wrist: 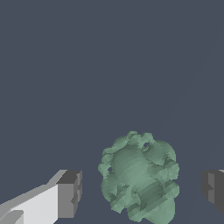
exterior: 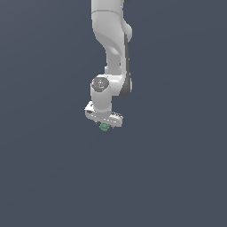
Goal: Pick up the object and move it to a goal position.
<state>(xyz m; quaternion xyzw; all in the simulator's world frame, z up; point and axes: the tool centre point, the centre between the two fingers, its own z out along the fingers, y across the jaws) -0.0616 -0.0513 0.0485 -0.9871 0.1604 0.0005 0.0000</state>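
My exterior view looks from well back at the arm (exterior: 111, 53); my wrist view looks out close between the claw (wrist: 140, 192) fingers. Both share the green lump (exterior: 104, 127).

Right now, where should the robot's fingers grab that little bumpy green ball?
Probably around its widest middle. The green lump is roughly round and bumpy, with no handle. In the wrist view it sits between the two open fingers, touching neither, so the gripper could squeeze it from both sides. The exterior view shows the gripper right above the lump, so coming from above looks best.
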